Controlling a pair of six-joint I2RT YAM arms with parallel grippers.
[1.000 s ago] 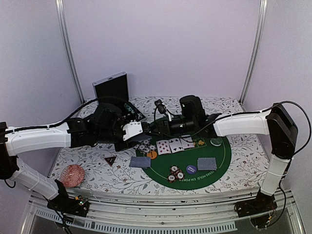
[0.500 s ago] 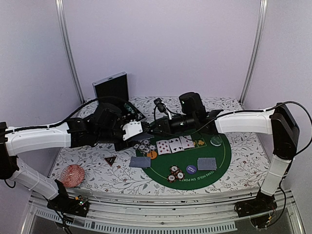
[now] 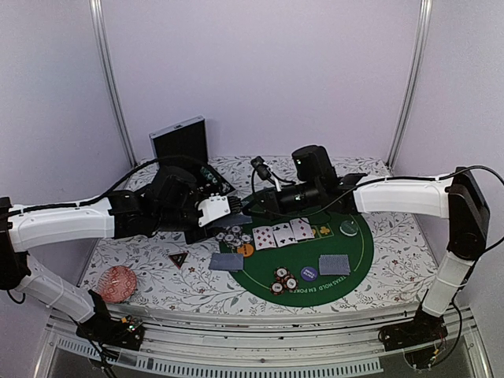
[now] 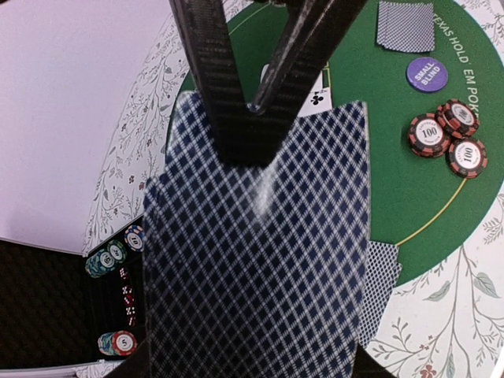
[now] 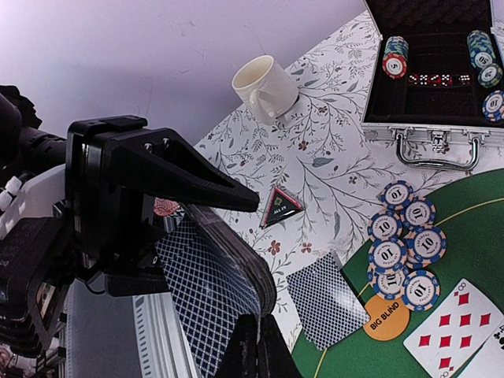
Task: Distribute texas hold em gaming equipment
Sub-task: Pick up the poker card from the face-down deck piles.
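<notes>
Left jaws clamp one deck (image 5: 242, 272); right jaws pinch its single top card (image 4: 260, 260).

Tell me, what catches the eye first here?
Over the far left edge of a round green mat, the left gripper holds a deck of blue-backed cards and the right gripper pinches its edge. On the mat lie face-up cards in a row and stacks of chips.
</notes>
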